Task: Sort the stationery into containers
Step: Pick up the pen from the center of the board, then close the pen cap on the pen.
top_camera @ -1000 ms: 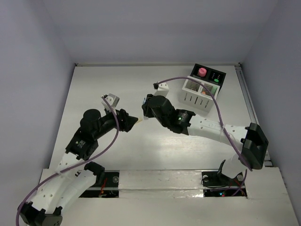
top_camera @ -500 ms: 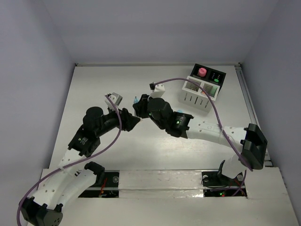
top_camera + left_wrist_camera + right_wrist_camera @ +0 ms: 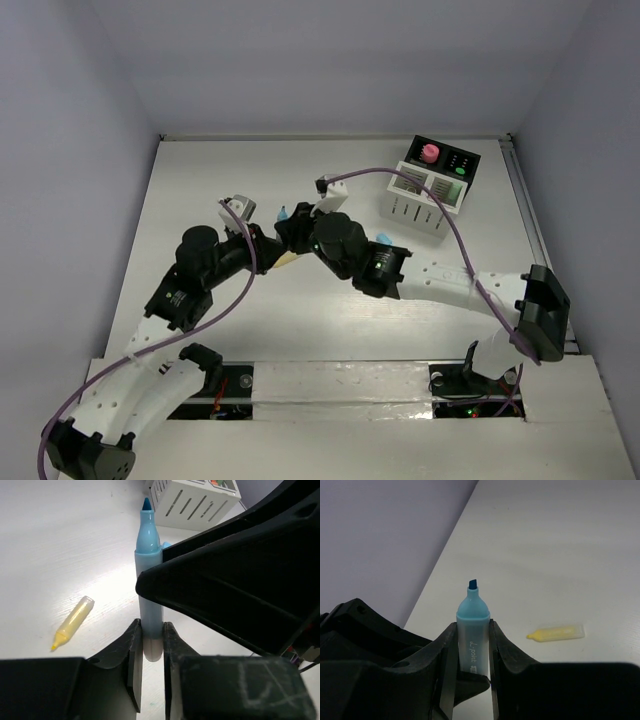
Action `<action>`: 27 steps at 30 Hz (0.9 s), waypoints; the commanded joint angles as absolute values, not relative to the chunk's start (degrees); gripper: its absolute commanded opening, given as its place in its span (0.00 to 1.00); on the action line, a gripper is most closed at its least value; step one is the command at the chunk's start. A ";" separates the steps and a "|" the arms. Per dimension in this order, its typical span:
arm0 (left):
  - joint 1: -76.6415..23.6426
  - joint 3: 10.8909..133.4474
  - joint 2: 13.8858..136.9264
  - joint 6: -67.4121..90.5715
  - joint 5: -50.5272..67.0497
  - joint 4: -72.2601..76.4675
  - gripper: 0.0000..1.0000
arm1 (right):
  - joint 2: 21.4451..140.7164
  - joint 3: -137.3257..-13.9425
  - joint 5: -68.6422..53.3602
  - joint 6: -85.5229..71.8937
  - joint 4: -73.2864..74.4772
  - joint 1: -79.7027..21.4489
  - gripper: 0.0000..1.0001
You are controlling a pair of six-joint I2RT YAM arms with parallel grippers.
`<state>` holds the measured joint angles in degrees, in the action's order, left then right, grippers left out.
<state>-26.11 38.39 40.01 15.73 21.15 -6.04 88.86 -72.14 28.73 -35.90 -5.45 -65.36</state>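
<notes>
Both my left end effector (image 3: 149, 649) and right end effector (image 3: 472, 652) pinch one uncapped blue highlighter (image 3: 149, 580), nearly closed. Only the left wrist view and the top external view show the white slatted box (image 3: 192, 502).

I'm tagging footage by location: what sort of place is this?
Probably a robotics lab test cell: plain walls box in a white table, the left arm and right arm are mounted at its near edge, and the left claw and right claw both grip one blue highlighter.
</notes>
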 commanded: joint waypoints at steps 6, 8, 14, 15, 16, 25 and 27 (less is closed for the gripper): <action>-26.28 40.34 37.53 15.03 21.44 -2.72 0.00 | 83.50 -68.82 28.57 -34.81 -7.12 -66.27 0.40; -26.28 40.25 37.27 15.03 21.71 -2.81 0.00 | 80.53 -67.68 28.30 -33.06 -4.77 -66.27 0.57; -26.28 40.25 37.26 14.94 23.02 -2.64 0.00 | 69.45 -64.52 22.95 -25.60 2.70 -63.64 0.74; -26.28 40.34 37.61 14.85 23.11 -2.64 0.00 | 66.82 -63.99 21.90 -24.10 3.68 -62.68 0.75; -26.28 40.34 37.70 14.85 23.20 -2.64 0.00 | 65.93 -63.46 21.19 -22.60 4.47 -61.80 0.75; -26.28 40.08 37.53 14.50 28.56 -1.50 0.00 | 71.44 -62.04 9.41 -15.48 21.34 -41.59 0.70; -26.28 39.99 37.53 14.50 30.05 -1.06 0.00 | 76.19 -63.19 9.75 -12.23 24.51 -40.96 0.71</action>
<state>-26.24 38.39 37.80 15.27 26.28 -5.30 71.11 -62.78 13.82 -18.79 15.35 -41.89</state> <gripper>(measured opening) 0.143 0.704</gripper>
